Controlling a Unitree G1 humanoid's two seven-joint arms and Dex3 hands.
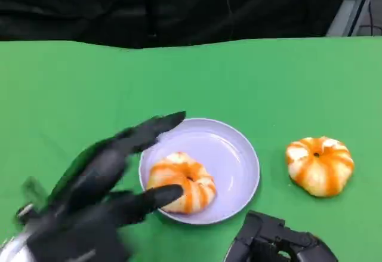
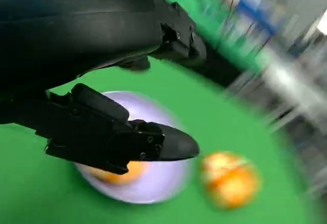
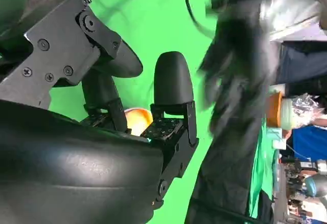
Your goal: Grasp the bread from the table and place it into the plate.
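The right hand [image 1: 276, 245] sits at the near edge; I cannot tell how its fingers lie. The left hand [image 1: 101, 184] has fingers spread, holding nothing. One bread [image 1: 181, 182] lies in the plate [image 1: 239, 154]. Another bread [image 1: 319, 165] sits on the green table [image 1: 250, 77], to the right

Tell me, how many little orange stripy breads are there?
2. One bread lies in the purple plate, by the left hand. The other bread sits on the green table, right of the plate.
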